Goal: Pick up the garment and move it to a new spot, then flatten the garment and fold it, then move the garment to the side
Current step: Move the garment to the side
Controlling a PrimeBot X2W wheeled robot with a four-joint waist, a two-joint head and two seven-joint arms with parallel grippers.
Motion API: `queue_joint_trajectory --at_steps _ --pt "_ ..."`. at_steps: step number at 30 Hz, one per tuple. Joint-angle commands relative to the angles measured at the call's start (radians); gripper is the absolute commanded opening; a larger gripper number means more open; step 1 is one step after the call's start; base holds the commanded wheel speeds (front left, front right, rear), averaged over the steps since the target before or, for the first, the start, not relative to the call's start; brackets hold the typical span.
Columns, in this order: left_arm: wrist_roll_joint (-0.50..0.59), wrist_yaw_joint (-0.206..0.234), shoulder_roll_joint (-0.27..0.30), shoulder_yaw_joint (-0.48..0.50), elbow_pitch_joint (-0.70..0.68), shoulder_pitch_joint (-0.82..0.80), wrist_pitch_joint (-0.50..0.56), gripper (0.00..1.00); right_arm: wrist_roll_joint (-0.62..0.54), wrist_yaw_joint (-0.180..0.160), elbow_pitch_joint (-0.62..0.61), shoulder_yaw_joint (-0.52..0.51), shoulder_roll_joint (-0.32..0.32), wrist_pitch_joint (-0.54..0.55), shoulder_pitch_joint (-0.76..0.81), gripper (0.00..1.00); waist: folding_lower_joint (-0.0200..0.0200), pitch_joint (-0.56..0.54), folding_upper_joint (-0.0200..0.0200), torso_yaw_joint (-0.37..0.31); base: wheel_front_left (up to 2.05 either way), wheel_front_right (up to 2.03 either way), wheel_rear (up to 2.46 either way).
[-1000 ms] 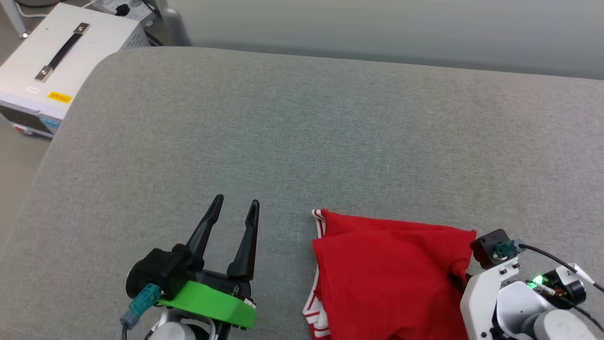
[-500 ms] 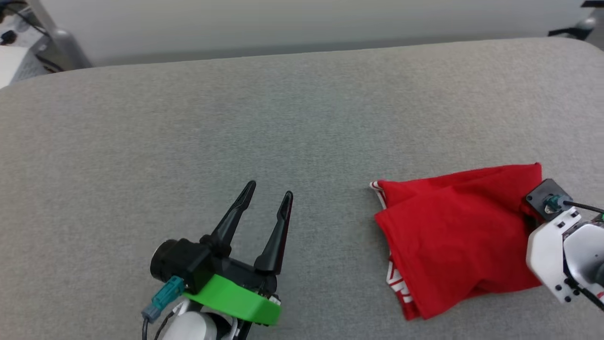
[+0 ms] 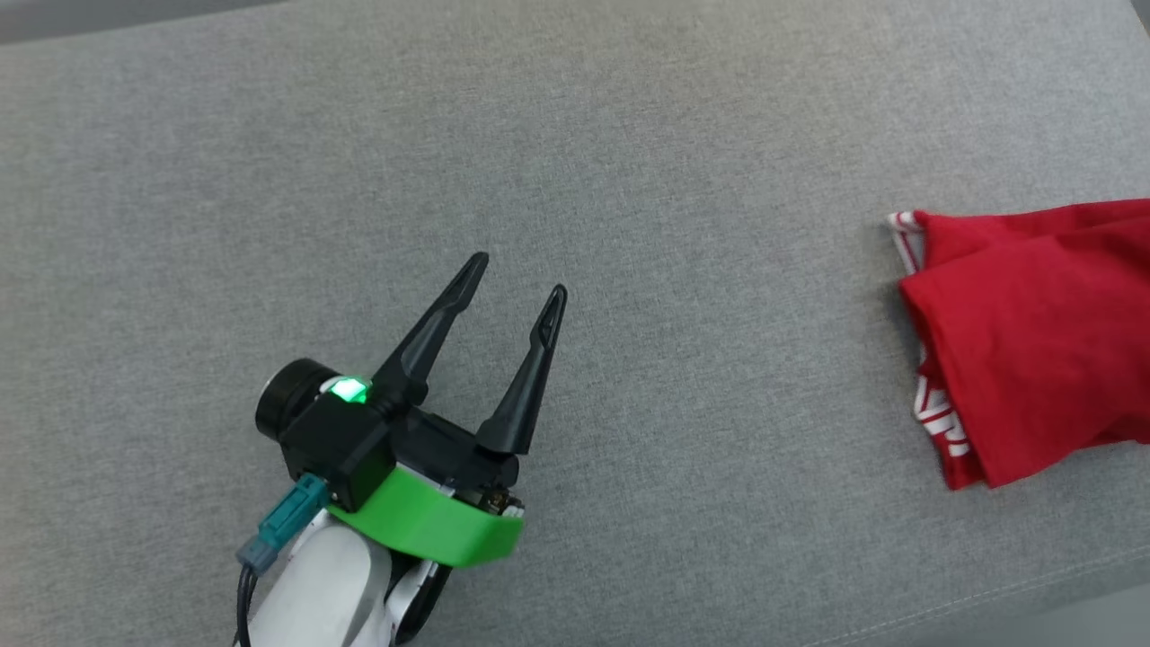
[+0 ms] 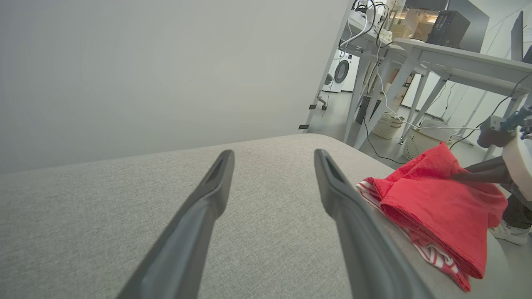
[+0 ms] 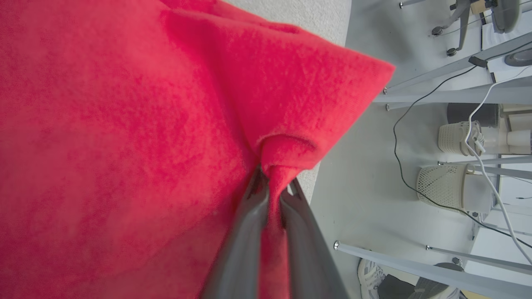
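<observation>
While the folded red shirt (image 3: 1033, 332) lies at the far right of the grey cushion (image 3: 629, 162), close to its edge, the right gripper (image 5: 274, 180) has its two dark fingers pinched tight on a bunched corner of the red cloth; that corner is drawn into a small pucker just past the fingertips, at the cushion's edge, with the floor beyond; the shirt is doubled over on itself, plain red side up, with red-and-white striped trim peeking out along its left edge and at its lower left corner; the left gripper (image 3: 519, 273) sits well apart from the shirt, over bare cushion at the lower left of the head view, its fingers spread wide and holding nothing, a green light glowing on its wrist; past the cushion's end the left wrist view shows white tables (image 4: 457, 58), trailing cables, pale baskets (image 4: 417, 143) and a white shoe (image 4: 509, 233) on the floor
</observation>
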Motion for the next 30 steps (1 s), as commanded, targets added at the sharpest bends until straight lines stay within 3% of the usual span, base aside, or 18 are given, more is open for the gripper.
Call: queue_joint_trajectory --at_steps 1,15,30 --pt "0.014 -0.003 0.017 0.002 -0.012 -0.026 -0.006 1.0 -0.012 -0.001 0.036 -0.021 -0.006 -0.031 -0.032 0.0 -0.0001 0.113 -0.0001 -0.046 0.0 0.0 0.0" --pt "0.023 -0.003 0.108 0.08 -0.097 -0.106 -0.006 1.0 -0.132 -0.001 0.415 -0.241 0.068 -0.22 -0.209 0.0 -0.0001 0.262 -0.0001 -0.018 0.0 0.0 0.0" --pt "0.018 0.002 0.114 0.075 -0.091 -0.101 -0.005 1.0 -0.279 -0.001 0.591 -0.355 0.163 -0.31 -0.308 0.0 -0.0001 0.249 -0.0001 -0.005 0.0 0.0 0.0"
